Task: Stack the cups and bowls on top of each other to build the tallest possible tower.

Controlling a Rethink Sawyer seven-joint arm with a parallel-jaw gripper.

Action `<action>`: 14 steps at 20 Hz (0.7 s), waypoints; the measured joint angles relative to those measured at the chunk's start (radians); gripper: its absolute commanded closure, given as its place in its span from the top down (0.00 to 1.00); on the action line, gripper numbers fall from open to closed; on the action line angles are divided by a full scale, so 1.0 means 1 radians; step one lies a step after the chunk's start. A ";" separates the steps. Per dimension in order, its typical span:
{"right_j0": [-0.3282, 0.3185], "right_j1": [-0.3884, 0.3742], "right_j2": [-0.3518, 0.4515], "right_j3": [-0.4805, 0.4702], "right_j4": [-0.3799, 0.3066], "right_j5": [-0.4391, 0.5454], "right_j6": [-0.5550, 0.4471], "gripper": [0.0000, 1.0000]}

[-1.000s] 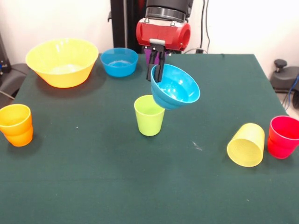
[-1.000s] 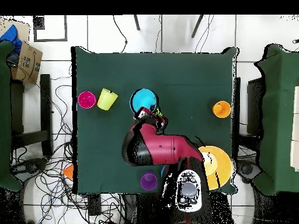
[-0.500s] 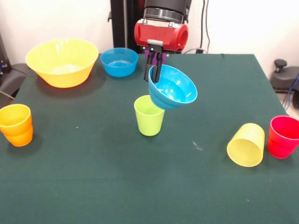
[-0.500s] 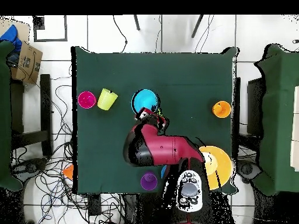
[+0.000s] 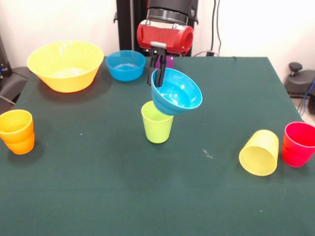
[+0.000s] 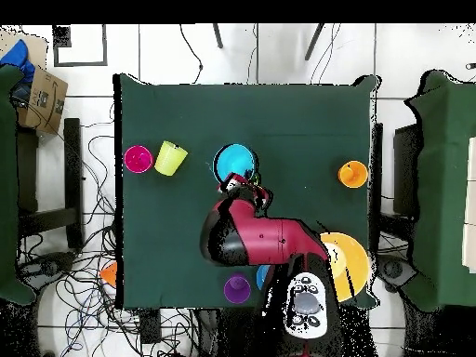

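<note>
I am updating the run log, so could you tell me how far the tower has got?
Nothing is stacked yet by the arm. In hand: the hand grips a small blue bowl by its rim, tilted, just above the upright lime green cup, not seated. Left: seating it, then adding the second blue bowl, the large yellow bowl and the orange, red and toppled yellow cups.

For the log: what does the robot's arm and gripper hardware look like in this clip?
One arm. Its wrist housing is a glossy red rounded block under a black cylindrical link with a silver ring. Below it, the gripper has a small pale mounting plate and thin, straight black fingers. From overhead the arm is a bulky red shell with black joints. No markings can be made out on the arm.
</note>
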 measured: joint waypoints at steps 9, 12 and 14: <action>0.000 0.049 -0.002 0.002 0.000 0.000 0.000 0.00; 0.000 0.064 -0.002 0.002 0.000 -0.004 0.000 0.00; -0.001 0.072 -0.002 0.002 0.000 -0.009 0.000 0.00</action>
